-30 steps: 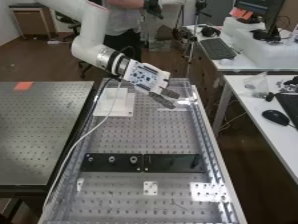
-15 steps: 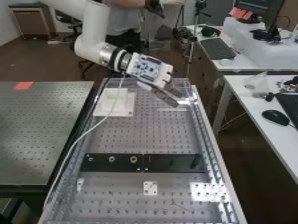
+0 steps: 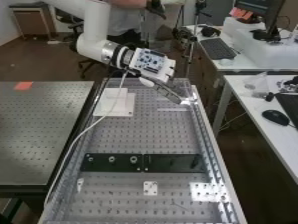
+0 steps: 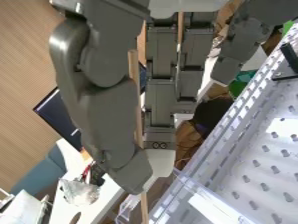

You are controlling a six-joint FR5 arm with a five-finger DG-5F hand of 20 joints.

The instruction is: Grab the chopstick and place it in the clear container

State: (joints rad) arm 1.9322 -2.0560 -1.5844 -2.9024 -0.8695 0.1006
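Wrist view: the hand (image 4: 110, 117) is pinching the chopstick (image 4: 144, 202) between thumb and fingers, leaving one end projecting, presumably for lowering into a clear-edged piece (image 4: 214, 206), possibly the container. High view: the arm (image 3: 94, 32) is slanting over the bench's (image 3: 146, 135) far end, the fingers pointing obliquely downward toward its right-hand rail (image 3: 207, 145).

Your high view slants down along the perforated tabletop (image 3: 143, 137); your close wrist view, past the hand (image 3: 166, 91), shares that tabletop's edge
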